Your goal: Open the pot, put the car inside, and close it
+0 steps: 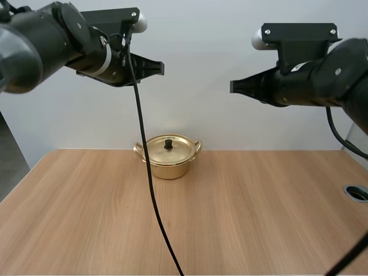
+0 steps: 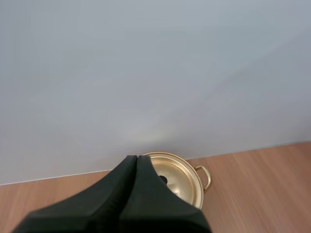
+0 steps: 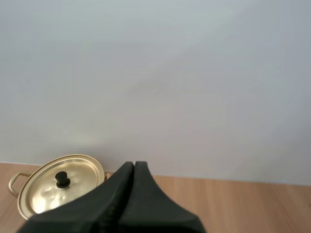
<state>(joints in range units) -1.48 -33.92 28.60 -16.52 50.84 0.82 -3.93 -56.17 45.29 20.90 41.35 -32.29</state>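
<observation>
Table (image 1: 259, 218): pot (image 1: 168, 150) well below left gripper (image 1: 160, 68) and right gripper (image 1: 233, 86).

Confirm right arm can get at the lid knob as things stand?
Probably yes. The knob stands bare atop the lid, and nothing near the pot blocks a descent. The right gripper hangs high above the table, fingers shut, so it must open first.
</observation>
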